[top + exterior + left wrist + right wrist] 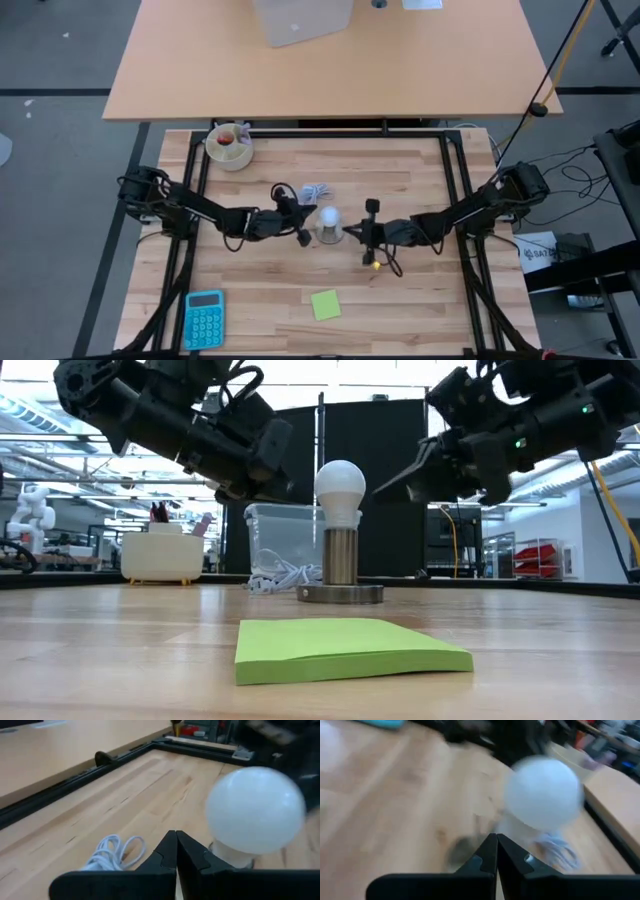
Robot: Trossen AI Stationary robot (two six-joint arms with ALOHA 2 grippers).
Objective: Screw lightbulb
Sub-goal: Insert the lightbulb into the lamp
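Observation:
The white lightbulb [340, 488] stands upright with its narrow base in a metal socket tube [341, 556]. The tube rises from a round grey disc [340, 594] at the table's middle. My left gripper [304, 236] is shut just left of the lightbulb [328, 216], its tips [176, 836] short of the globe [255, 810]. My right gripper [351, 232] is shut just right of it, its tips [496, 838] also short of the globe [544, 792]. Both grippers slant slightly down at globe height and touch nothing.
A coiled white cable [315, 192] lies just beyond the socket. A cream bowl [230, 147] sits at the far left. A blue calculator [204, 318] and a green sticky pad [325, 304] lie near the front edge. A black frame [330, 133] borders the table.

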